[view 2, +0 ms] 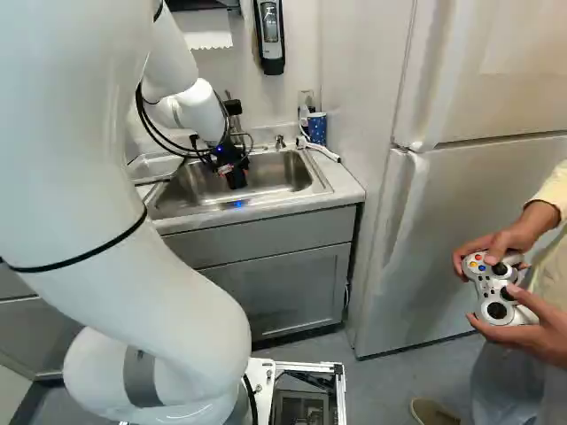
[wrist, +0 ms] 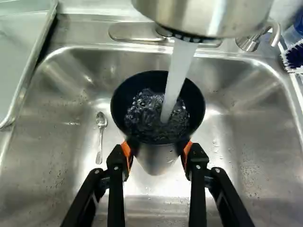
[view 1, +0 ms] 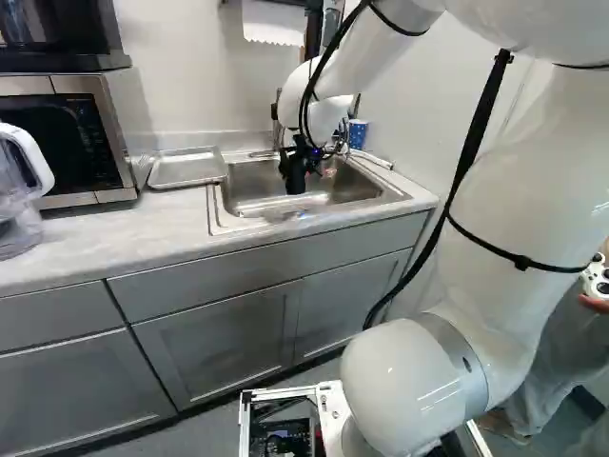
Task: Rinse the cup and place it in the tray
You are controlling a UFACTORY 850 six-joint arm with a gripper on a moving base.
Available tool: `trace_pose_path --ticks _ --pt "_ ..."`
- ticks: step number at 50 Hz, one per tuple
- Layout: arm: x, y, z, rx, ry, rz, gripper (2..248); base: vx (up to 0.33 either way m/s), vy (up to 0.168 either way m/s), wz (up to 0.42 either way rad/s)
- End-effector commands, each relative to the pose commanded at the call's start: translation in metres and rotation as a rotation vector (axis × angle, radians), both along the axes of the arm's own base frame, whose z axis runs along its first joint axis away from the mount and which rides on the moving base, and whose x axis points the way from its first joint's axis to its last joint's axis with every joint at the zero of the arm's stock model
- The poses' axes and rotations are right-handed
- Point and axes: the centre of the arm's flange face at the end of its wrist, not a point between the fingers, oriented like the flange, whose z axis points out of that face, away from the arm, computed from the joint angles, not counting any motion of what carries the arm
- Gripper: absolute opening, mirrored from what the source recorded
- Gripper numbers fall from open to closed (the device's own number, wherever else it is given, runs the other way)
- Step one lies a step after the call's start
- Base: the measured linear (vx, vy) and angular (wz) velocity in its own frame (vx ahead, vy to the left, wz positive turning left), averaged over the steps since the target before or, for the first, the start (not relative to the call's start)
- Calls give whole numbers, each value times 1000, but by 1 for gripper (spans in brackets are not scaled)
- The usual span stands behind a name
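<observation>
A pale grey countertop carries a metal sink, set in below the gripper. On the sink's floor, beside the gripper's tips on the tray side, lies a spoon. Left of the gripper, next to the sink, sits the metal tray; farther left stand a microwave and a clear pitcher. The faucet rises just ahead of the gripper, and a blue patterned cup stands ahead and to its right.

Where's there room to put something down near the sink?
The counter is bare between pitcher and sink, in front of the tray. Inside the sink, there's room across the cup from the spoon. It's crowded under the faucet, where the tool holds the cup.
</observation>
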Motion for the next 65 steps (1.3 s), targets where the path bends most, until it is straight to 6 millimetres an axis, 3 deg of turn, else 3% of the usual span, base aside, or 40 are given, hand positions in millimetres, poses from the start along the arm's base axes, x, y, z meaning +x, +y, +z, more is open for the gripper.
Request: trace_pose_path --ticks 32,65 --pt "0 1 0 0 0 2 121 0 0 0" --pt "-33 49 0 0 1 114 121 0 0 0"
